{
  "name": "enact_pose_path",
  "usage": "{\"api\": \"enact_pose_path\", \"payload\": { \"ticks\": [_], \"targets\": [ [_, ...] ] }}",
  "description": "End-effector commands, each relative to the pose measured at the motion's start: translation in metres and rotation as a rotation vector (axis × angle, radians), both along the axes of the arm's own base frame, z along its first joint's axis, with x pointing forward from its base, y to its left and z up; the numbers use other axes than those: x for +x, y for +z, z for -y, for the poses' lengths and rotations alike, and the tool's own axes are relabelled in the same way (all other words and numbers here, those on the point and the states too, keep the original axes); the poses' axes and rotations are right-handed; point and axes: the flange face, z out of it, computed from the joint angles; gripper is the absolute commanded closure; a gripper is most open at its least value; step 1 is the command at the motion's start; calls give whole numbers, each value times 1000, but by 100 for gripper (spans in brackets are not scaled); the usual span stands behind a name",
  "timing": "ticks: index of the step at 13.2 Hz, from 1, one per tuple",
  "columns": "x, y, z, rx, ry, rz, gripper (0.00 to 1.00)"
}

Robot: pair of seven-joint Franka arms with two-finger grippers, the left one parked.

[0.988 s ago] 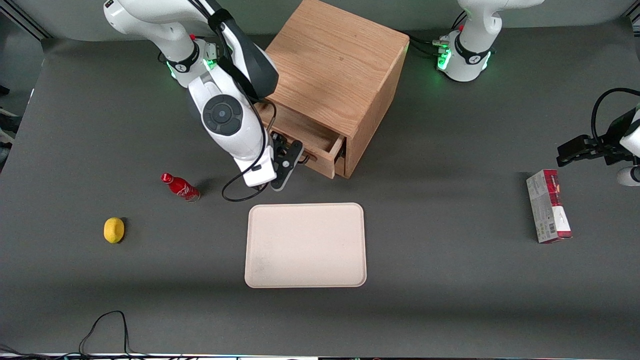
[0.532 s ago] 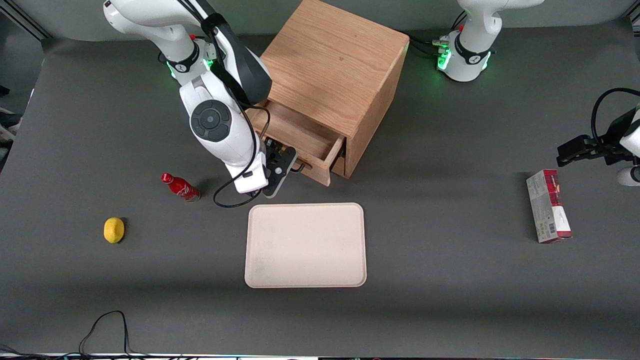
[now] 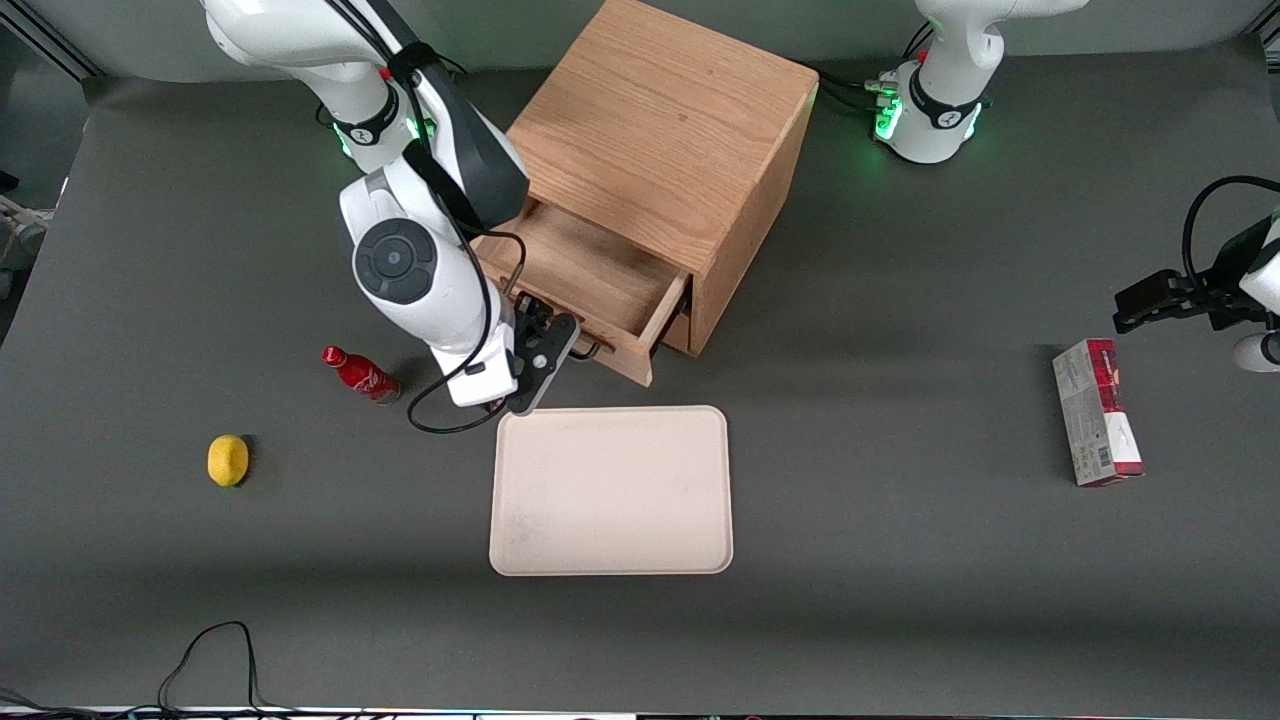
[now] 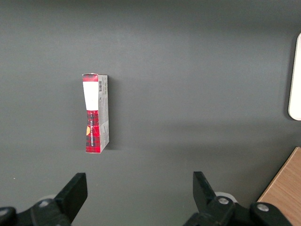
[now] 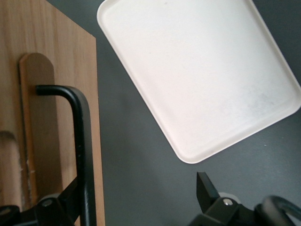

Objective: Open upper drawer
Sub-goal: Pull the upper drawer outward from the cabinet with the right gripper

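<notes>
Front view: the upper drawer [image 3: 590, 285] of the oak cabinet [image 3: 670, 130] is standing well out of its opening, its shallow wooden inside showing. It is sitting farther out than half a second ago, and farther still than a second ago. The gripper [image 3: 558, 345] is hanging at the drawer's front, at the black handle [image 3: 592, 349]. It has been travelling with the drawer toward the camera, and its body is now reaching the nearest corner of the cream tray [image 3: 610, 490], where before a strip of table showed between them. The tray, the red bottle [image 3: 360, 373], the lemon [image 3: 228, 460] and the red-and-white box [image 3: 1097, 412], which is toward the parked arm's end of the table, are lying where they lay before.

Left wrist view: the box [image 4: 95, 113] is lying flat on the grey table, with an edge of the tray [image 4: 295, 80] and a corner of the cabinet [image 4: 284, 188] showing.

Right wrist view: the gripper [image 5: 137, 190] is holding its fingers [image 5: 204, 186] spread wide. The handle [image 5: 81, 141] is running just inside one finger, well apart from the other, so nothing is pinching it. The drawer front [image 5: 47, 94] is lying beside the bar, and the tray [image 5: 197, 75] is lying near it on the table.
</notes>
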Motion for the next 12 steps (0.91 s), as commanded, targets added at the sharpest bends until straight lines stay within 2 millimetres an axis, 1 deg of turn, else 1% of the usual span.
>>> {"api": "enact_pose_path", "payload": {
  "ticks": [1,2,4,6,10,12],
  "targets": [
    [23,1,10,4,4,15,0],
    [26,-2,13,4,10,13,0],
    [36,1,23,10,-4,23,0],
    [43,2,28,13,-16,31,0],
    [65,-3,52,3,-53,15,0],
    [77,3,60,-1,-66,1,0]
  ]
}}
